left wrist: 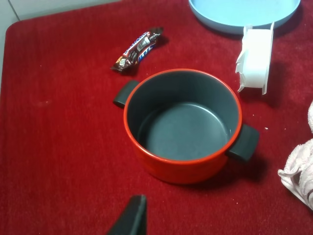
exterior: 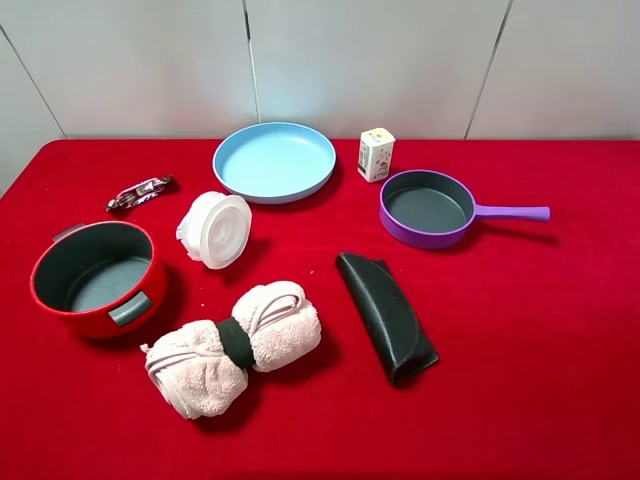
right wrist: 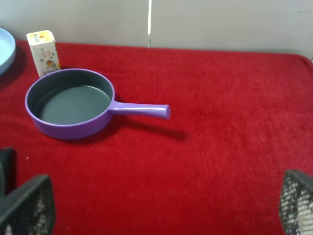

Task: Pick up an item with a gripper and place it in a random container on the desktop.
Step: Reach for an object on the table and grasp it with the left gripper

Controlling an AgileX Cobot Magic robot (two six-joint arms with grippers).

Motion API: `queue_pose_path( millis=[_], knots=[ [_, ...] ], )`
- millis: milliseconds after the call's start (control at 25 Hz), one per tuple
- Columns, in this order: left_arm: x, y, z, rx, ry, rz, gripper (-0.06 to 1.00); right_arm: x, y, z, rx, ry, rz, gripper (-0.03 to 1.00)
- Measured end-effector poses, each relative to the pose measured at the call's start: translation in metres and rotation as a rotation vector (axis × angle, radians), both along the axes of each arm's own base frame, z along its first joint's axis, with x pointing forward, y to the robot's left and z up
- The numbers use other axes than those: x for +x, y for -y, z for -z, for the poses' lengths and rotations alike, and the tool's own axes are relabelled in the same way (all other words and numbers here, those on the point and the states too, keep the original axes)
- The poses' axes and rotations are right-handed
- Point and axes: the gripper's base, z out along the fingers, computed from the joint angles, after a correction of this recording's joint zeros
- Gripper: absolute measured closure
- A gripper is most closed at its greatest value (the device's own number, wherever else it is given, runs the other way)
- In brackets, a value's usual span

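The white translucent tub (exterior: 215,229) lies tilted on its side on the red cloth, between the red pot and the blue plate; it also shows in the left wrist view (left wrist: 256,58). The purple frying pan (exterior: 428,207) stands at the back right, empty, handle pointing right; it also shows in the right wrist view (right wrist: 71,104). No arm shows in the exterior view. My right gripper (right wrist: 161,215) is open and empty, well short of the pan. Only one black fingertip (left wrist: 133,215) of my left gripper shows, in front of the red pot.
A red pot (exterior: 95,275) stands at the left, empty. A light blue plate (exterior: 274,160) and a small printed carton (exterior: 376,154) are at the back. A rolled pink towel (exterior: 235,345), a black case (exterior: 385,313) and a candy bar (exterior: 140,191) also lie on the cloth.
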Motion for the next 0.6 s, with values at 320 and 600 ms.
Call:
queue_pose_path(
  millis=[320, 600],
  knots=[
    [0.0, 0.0, 0.0, 0.0, 0.0, 0.0, -0.04, 0.0, 0.0, 0.0, 0.0, 0.0, 0.0, 0.27],
    [0.0, 0.0, 0.0, 0.0, 0.0, 0.0, -0.04, 0.0, 0.0, 0.0, 0.0, 0.0, 0.0, 0.27]
  ],
)
